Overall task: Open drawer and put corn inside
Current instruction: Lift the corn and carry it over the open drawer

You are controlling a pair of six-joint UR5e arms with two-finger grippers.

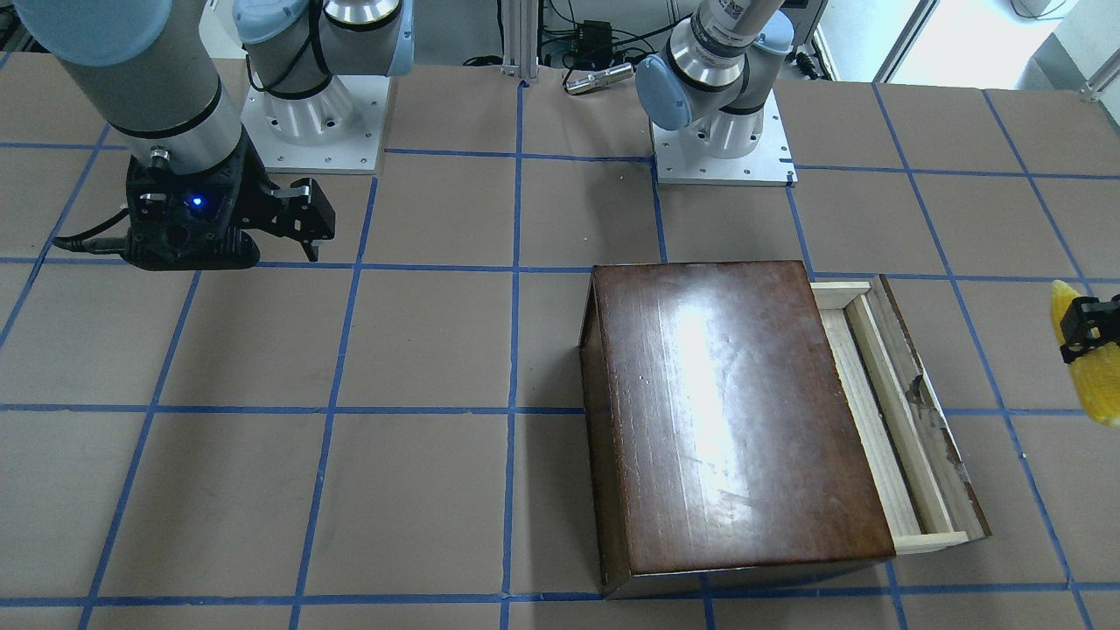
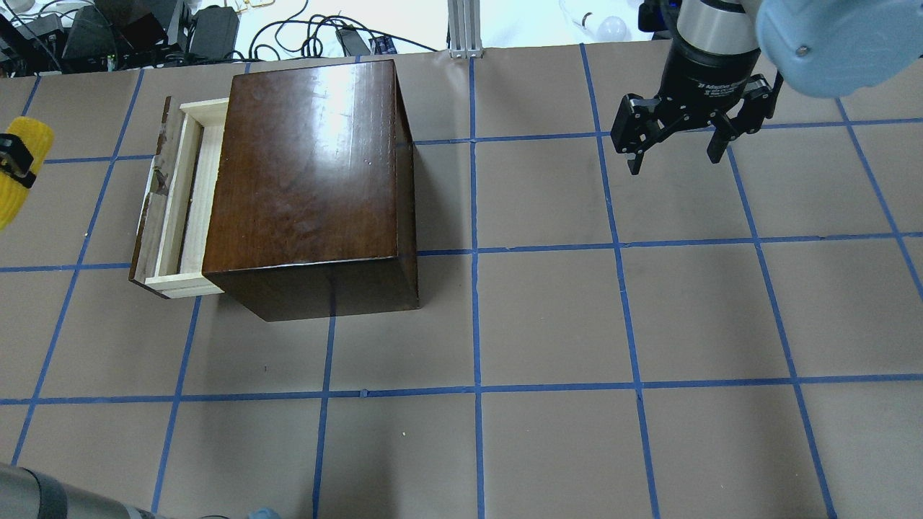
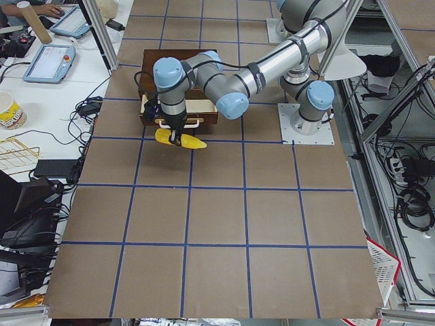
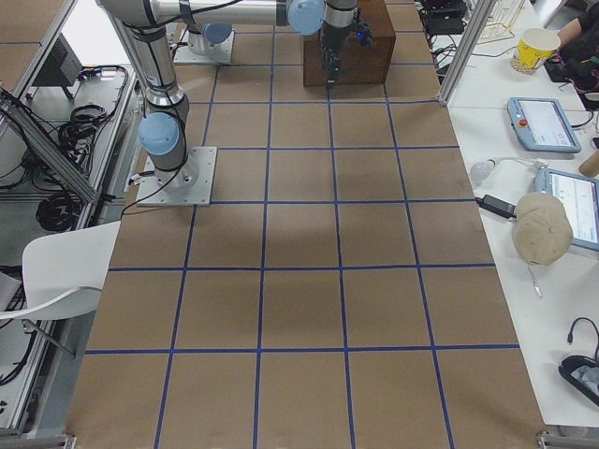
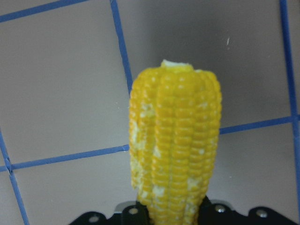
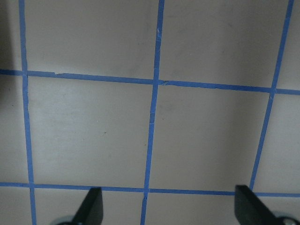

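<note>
The drawer (image 2: 189, 194) is pulled partway out of the glossy dark-brown box (image 2: 310, 173), and its pale wood tray shows as a narrow strip. In the front view the drawer (image 1: 884, 411) sticks out of the box (image 1: 726, 411) toward the right. My left gripper (image 2: 14, 162) is shut on the yellow corn (image 2: 10, 202) and holds it above the table, left of the drawer front. The corn is in the middle of the left wrist view (image 5: 176, 145). It also shows in the front view (image 1: 1094, 385). My right gripper (image 2: 674, 155) is open and empty, far right of the box.
The table is brown paper with a blue tape grid (image 2: 476, 252). Both arm bases (image 1: 722, 149) stand at the robot's edge of the table. Cables and gear (image 2: 144, 29) lie beyond the far edge. In the right wrist view, bare table lies under the right gripper (image 6: 171, 206).
</note>
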